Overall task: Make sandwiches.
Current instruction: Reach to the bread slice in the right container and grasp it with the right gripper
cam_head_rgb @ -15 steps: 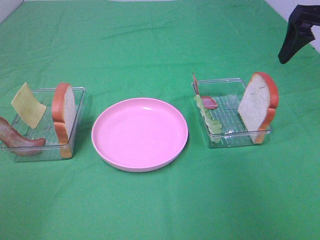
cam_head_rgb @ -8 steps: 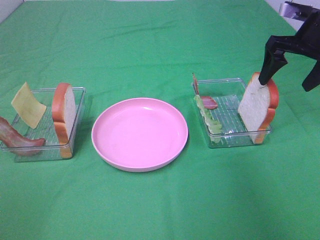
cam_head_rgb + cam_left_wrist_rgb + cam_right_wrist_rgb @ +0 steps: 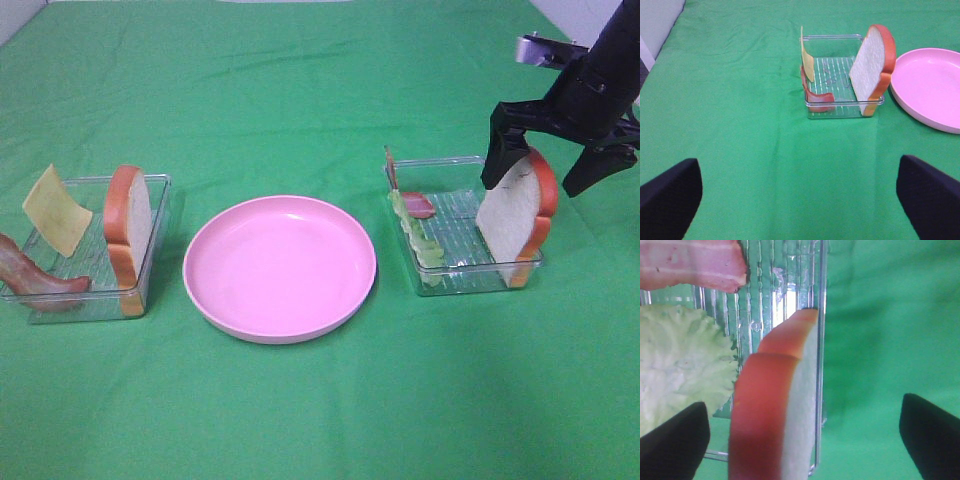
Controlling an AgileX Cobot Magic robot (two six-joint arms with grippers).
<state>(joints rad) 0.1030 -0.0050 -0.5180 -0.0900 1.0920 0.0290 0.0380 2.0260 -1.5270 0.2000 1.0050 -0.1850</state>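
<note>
The sandwich parts lie apart in two trays. A bread slice (image 3: pixel 512 218) stands upright in the right tray (image 3: pixel 455 280), with lettuce (image 3: pixel 415 235) and bacon (image 3: pixel 415 207). My right gripper (image 3: pixel 545 168) is open, its fingers on either side of this slice's top crust; the right wrist view shows the bread (image 3: pixel 775 410), lettuce (image 3: pixel 680 365) and bacon (image 3: pixel 690 262). The left tray (image 3: pixel 85 305) holds bread (image 3: pixel 128 235), cheese (image 3: pixel 57 210) and bacon (image 3: pixel 35 275). My left gripper (image 3: pixel 800 205) is open and empty, well short of that tray (image 3: pixel 840 107).
A round pink plate (image 3: pixel 280 265) with nothing on it sits between the two trays on the green cloth (image 3: pixel 300 90); its edge shows in the left wrist view (image 3: pixel 930 85). The left arm is out of the exterior view.
My right gripper has come down from the far right corner and leftward, and now straddles the top of the right bread slice. Nothing else has moved.
</note>
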